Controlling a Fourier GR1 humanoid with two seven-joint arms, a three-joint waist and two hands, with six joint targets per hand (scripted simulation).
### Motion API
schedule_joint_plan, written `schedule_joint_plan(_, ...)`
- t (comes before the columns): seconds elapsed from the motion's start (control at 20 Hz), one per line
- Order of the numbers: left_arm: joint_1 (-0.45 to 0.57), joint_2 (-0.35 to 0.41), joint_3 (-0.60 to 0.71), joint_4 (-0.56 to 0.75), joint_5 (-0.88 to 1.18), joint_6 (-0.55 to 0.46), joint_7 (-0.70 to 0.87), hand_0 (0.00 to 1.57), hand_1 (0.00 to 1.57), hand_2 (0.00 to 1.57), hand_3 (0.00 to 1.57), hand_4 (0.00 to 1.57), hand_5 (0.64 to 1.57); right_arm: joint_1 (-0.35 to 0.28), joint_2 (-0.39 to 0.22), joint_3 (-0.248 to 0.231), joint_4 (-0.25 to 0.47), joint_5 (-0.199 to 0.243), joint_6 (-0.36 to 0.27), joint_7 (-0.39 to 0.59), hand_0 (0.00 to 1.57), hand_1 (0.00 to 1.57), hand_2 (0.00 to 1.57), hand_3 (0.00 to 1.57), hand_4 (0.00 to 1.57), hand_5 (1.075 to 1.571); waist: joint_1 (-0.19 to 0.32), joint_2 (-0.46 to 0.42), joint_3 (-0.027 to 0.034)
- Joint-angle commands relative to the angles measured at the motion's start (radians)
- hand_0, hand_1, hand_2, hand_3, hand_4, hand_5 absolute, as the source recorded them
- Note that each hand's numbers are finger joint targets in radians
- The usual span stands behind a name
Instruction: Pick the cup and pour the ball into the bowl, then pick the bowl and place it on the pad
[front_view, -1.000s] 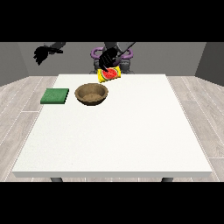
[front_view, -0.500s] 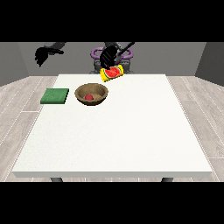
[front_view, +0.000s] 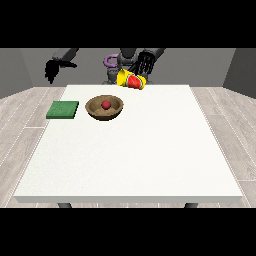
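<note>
The ball (front_view: 106, 104) lies in the bowl (front_view: 104, 108); the hand at the view's right (front_view: 143, 63) holds the tipped cup (front_view: 131, 80); the pad (front_view: 63, 109) waits.

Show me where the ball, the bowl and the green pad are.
ball (front_view: 106, 104), front view, its middle, inside the bowl
bowl (front_view: 93, 111), front view, its left wall
green pad (front_view: 63, 109), front view, middle of its top

both hands (front_view: 56, 68) (front_view: 144, 62) raised, fingers drooping

Single front view, raised, well back across the white table (front_view: 130, 150), facing the robot (front_view: 125, 62)
</note>
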Motion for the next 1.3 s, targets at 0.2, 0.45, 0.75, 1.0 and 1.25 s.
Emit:
schedule_joint_plan(0.2,0.212,-0.029,0.193,-0.246,0.654,0.108,-0.218,0.00,0.00,0.00,0.00,0.00,1.553,-0.088,0.089,0.041,-0.054,0.026,-0.098,-0.001,0.00,0.00,0.00,0.00,0.28,1.567,-0.002,0.154,-0.0061)
schedule_joint_plan(0.45,0.310,-0.029,0.156,-0.369,0.927,-0.027,-0.447,0.00,0.00,0.00,0.00,0.00,1.565,-0.154,0.185,0.061,-0.067,0.069,-0.266,0.017,0.00,0.00,0.00,0.00,0.21,1.571,0.081,0.188,0.0096)
schedule_joint_plan(0.75,0.380,0.045,0.240,-0.374,1.026,-0.217,-0.632,0.00,0.00,0.00,0.00,0.00,1.563,-0.181,0.246,0.051,-0.015,0.068,-0.347,-0.039,0.00,0.00,0.00,0.00,0.32,1.569,0.119,0.234,0.0144)
schedule_joint_plan(1.0,0.406,0.069,0.243,-0.418,1.028,-0.274,-0.591,0.00,0.00,0.00,0.00,0.00,1.565,-0.263,0.235,0.034,0.149,0.074,-0.379,-0.128,0.00,0.00,0.00,0.00,0.26,1.567,0.144,0.241,0.0153)
schedule_joint_plan(1.25,0.405,0.105,0.265,-0.513,1.040,-0.310,-0.538,0.00,0.00,0.00,0.00,0.00,1.566,-0.315,0.170,-0.001,0.297,0.060,-0.353,-0.194,0.00,0.00,0.00,0.00,0.19,1.563,0.161,0.252,0.0157)
